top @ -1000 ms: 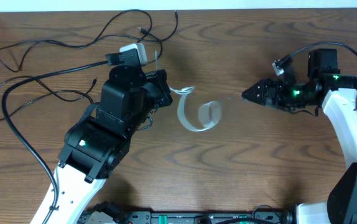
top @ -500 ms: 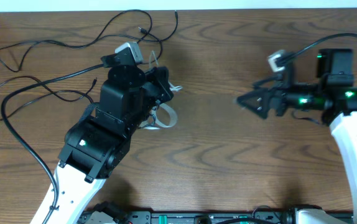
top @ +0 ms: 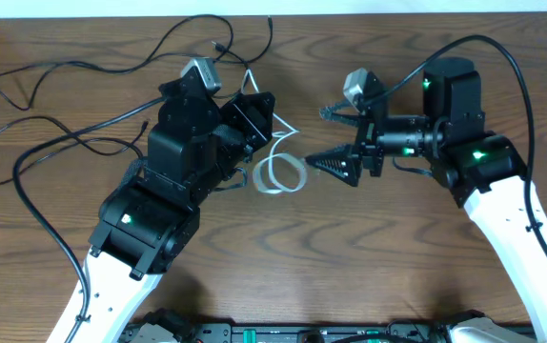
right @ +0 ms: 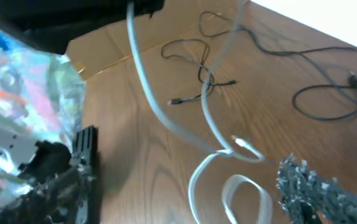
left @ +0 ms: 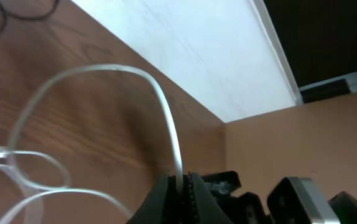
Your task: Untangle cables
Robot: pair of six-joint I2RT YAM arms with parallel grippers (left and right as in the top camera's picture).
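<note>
My left jaws [left: 180, 182] clamped on white cable [left: 173, 140]; my right jaws [top: 319, 139] spread wide, empty. Slack loop sits between them, just ahead of right tips.

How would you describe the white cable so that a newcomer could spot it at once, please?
Above the brown wooden table, look to the middle. A thin white cable curls there in loose loops, one stretch pinched in the left gripper. It is the only pale cord; the thin black cables sprawl off to the left.
</note>
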